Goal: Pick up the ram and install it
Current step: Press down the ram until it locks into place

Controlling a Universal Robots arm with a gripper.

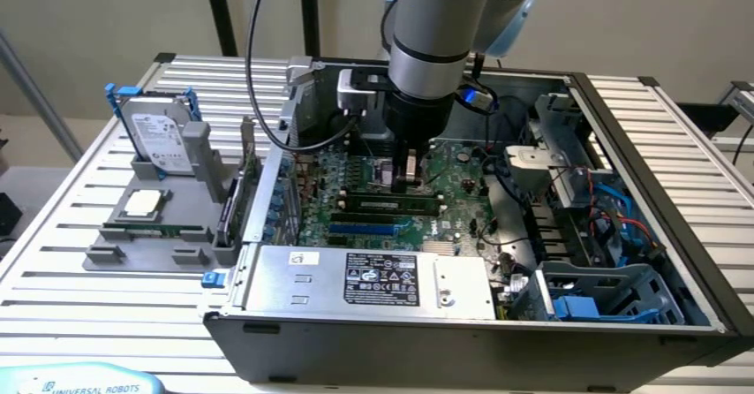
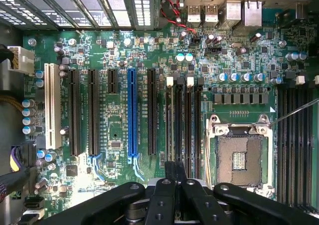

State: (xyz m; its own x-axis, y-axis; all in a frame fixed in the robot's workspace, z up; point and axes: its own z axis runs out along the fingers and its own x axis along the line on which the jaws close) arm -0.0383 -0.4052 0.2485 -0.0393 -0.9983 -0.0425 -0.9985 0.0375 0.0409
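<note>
A long slim ram stick (image 1: 387, 204) with dark chips stands in a black slot of the green motherboard (image 1: 462, 160) inside the open computer case. My gripper (image 1: 408, 180) hangs straight down just behind that stick, fingers pressed together. In the wrist view the gripper (image 2: 175, 166) is shut with nothing between its black fingers (image 2: 169, 171), right over the black memory slots (image 2: 182, 125) beside the bare processor socket (image 2: 239, 155). Another green stick (image 1: 151, 231) lies in the grey fixture (image 1: 112, 254) on the exterior view's left.
The fixture also carries a silver hard drive (image 1: 159, 133) in a blue-edged frame and a small square processor chip (image 1: 144, 202). A silver power supply (image 1: 365, 275) fills the case front. Cables and drive cages (image 1: 589, 226) crowd the exterior view's right. Case walls (image 1: 659, 191) ring the motherboard.
</note>
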